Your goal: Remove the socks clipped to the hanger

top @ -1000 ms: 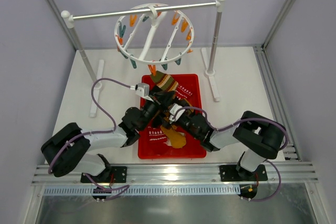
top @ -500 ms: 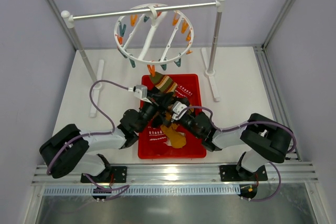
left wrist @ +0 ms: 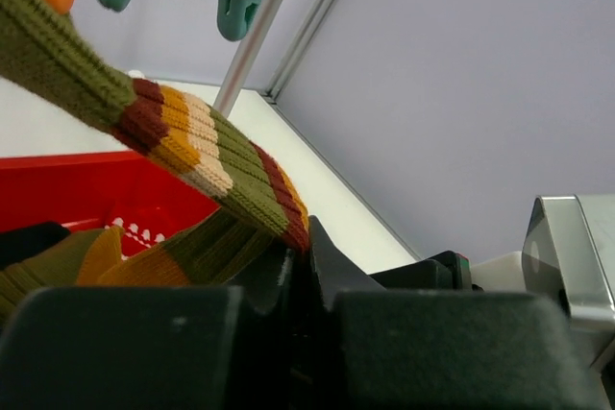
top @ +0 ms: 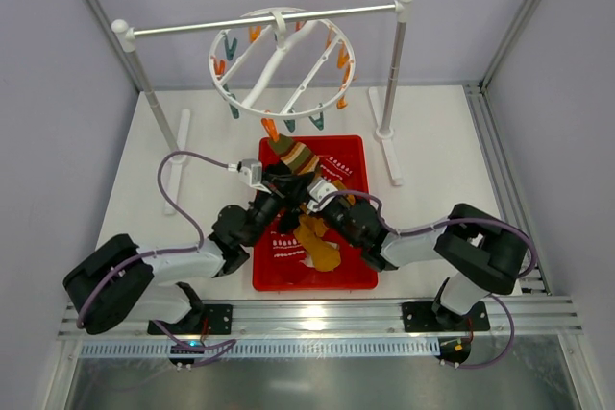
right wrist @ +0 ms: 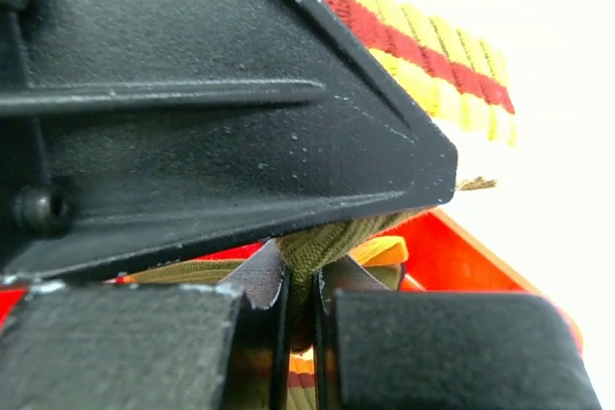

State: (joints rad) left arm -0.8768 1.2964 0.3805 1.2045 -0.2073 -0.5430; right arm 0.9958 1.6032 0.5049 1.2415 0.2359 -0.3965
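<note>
Pale lavender walls close in a white table on which one silver bar spans two white-capped posts. One white hanger hooks over the bar, and one red tray lies at 6 o'clock from it. One olive striped sock hangs from an orange clip on the hanger's near rim and is stretched toward 6 o'clock over the tray. Two arms meet there: the left gripper has its fingers pressed together on the sock's lower end, and the right gripper pinches olive fabric just beneath it. One mustard sock lies in the tray. The other socks under the arms are too covered to count, as are the ring's small orange and teal clips. Compared with half a second ago, the hanger has swung, its near clip sitting slightly toward 9 o'clock, and the right gripper has edged toward 12 o'clock.
</note>
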